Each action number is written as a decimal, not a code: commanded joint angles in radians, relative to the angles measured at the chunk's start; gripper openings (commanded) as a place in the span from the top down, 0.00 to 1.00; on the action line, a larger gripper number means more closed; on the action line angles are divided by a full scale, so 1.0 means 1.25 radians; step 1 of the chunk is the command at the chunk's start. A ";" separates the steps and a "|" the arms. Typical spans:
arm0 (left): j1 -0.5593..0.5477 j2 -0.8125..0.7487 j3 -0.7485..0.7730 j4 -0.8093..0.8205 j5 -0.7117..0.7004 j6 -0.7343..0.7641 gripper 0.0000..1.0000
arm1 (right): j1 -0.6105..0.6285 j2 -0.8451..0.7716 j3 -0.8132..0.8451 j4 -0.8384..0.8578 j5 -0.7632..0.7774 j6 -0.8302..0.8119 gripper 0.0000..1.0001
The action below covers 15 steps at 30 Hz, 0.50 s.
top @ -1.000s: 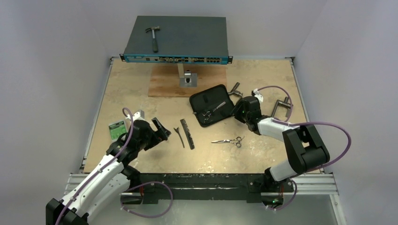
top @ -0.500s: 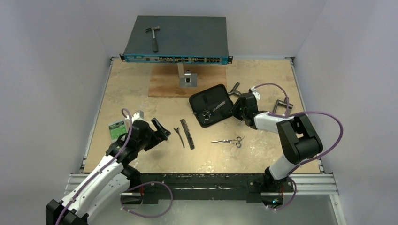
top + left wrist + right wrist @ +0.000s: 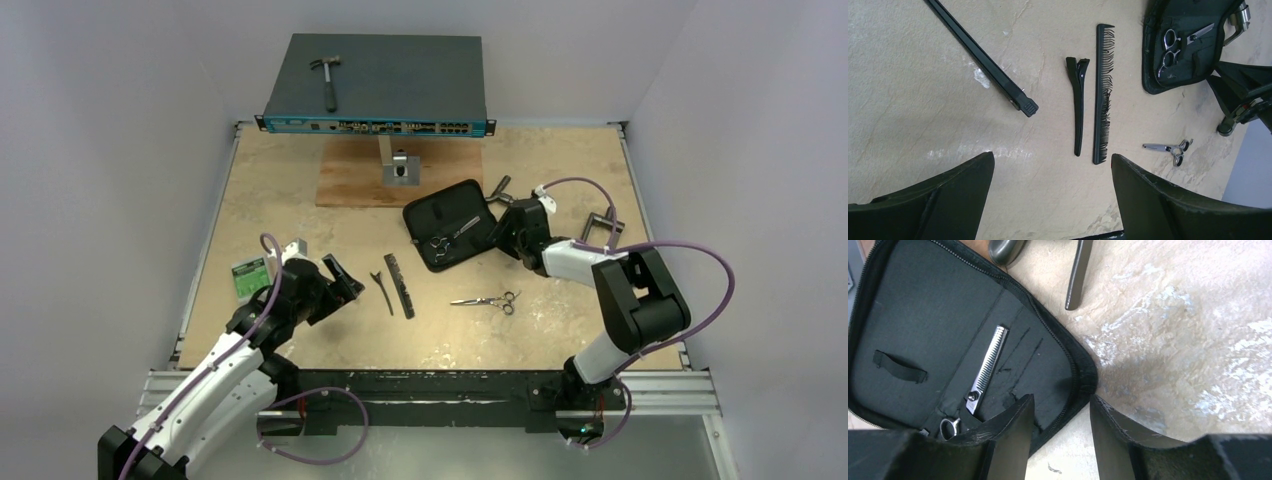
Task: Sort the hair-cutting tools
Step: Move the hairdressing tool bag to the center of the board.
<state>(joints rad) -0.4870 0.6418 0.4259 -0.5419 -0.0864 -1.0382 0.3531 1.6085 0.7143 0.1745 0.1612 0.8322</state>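
Right wrist view: right claw (image 3: 1061, 404), part open and empty, straddles the case (image 3: 908, 305) rim at lower centre, scissors (image 3: 987, 365) pocketed centre-left; closing here could drag the case and shake them loose; left claw (image 3: 1052, 157) gapes empty.

I saw a hammer (image 3: 326, 80) lying on the blue-fronted switch box (image 3: 400, 70) at the table's (image 3: 560, 160) far edge, a green packet (image 3: 248, 275) near the left edge, and grey T-handled tools (image 3: 601, 226) to the right.
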 commanded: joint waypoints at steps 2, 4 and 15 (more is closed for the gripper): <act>-0.003 -0.011 -0.001 0.017 0.011 -0.010 0.13 | -0.002 -0.032 -0.018 -0.037 0.027 -0.007 0.55; -0.003 -0.016 -0.002 0.018 0.015 -0.010 0.13 | -0.002 -0.032 -0.022 -0.035 0.029 -0.006 0.55; -0.003 -0.018 0.000 0.012 0.019 -0.014 0.14 | -0.002 0.021 -0.001 -0.030 0.042 -0.012 0.69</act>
<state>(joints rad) -0.4870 0.6247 0.4259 -0.5404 -0.0769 -1.0382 0.3523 1.6043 0.6994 0.1501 0.1814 0.8295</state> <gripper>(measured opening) 0.861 0.340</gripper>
